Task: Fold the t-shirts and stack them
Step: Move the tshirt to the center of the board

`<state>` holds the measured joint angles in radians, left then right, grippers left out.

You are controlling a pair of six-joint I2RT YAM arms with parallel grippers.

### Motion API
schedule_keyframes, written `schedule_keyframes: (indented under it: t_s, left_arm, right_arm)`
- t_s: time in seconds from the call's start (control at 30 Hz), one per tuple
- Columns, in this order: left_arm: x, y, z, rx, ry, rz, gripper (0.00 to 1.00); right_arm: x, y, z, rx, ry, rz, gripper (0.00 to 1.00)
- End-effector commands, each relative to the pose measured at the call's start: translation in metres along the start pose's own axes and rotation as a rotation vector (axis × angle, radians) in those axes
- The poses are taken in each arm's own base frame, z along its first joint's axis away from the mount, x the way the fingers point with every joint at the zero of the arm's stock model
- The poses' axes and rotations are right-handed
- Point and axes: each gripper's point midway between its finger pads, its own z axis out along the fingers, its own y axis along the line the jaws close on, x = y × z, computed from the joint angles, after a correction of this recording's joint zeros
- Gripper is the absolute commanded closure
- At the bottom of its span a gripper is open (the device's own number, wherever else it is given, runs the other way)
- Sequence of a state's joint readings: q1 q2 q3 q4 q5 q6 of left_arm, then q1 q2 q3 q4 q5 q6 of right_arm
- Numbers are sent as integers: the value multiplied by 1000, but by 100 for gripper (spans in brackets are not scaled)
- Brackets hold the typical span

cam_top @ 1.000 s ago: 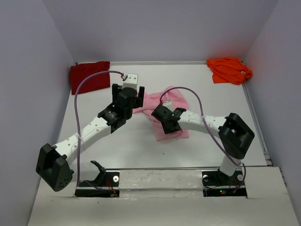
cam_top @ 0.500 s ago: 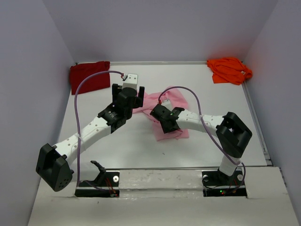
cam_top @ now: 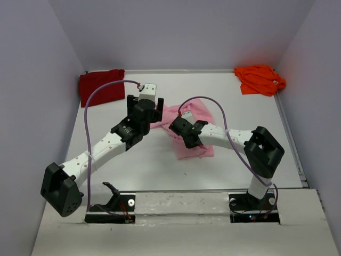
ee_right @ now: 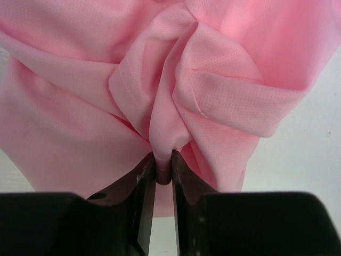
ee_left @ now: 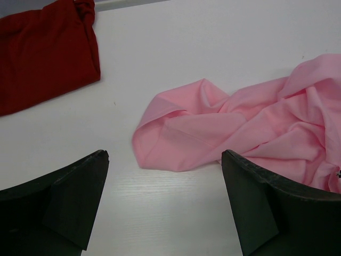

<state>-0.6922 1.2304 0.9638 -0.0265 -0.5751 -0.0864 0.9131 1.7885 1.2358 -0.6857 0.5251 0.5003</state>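
Observation:
A crumpled light pink t-shirt [cam_top: 194, 114] lies mid-table. My right gripper [cam_top: 178, 126] sits on its middle, shut on a bunched fold of the pink cloth [ee_right: 163, 144] that shows pinched between its fingertips [ee_right: 145, 176]. My left gripper [cam_top: 145, 104] hovers at the shirt's left end, jaws wide open with only bare table between them; the pink sleeve [ee_left: 176, 144] lies just ahead. A folded dark red t-shirt [cam_top: 101, 86] rests at the back left. The bright orange t-shirt [cam_top: 260, 79] lies in a heap at the back right.
White walls close in the table on the left, back and right. A metal strip [cam_top: 290, 133] runs along the table's right edge. Both arm bases [cam_top: 184, 205] sit on the near edge.
My right gripper has closed down on a fold of the pink shirt and slid slightly left. The left arm has held still.

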Motion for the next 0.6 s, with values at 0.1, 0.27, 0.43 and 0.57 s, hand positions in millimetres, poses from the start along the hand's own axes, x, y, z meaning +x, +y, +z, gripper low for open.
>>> schedule_keyframes:
  t_s: [0.1, 0.27, 0.43, 0.57]
  left_arm:
    - [-16, 3, -5, 5, -55, -32, 1]
    - [-15, 2, -5, 7, -52, -30, 1]
    - [-14, 1, -4, 10, -49, -28, 1]
    - [-13, 0, -4, 14, -47, -25, 1]
  right_arm:
    - [-19, 3, -2, 6, -55, 30, 83]
    - [-20, 2, -4, 6, -61, 31, 95]
    - [-33, -5, -18, 8, -98, 34, 100]
    - [-60, -15, -43, 15, -169, 48, 100]
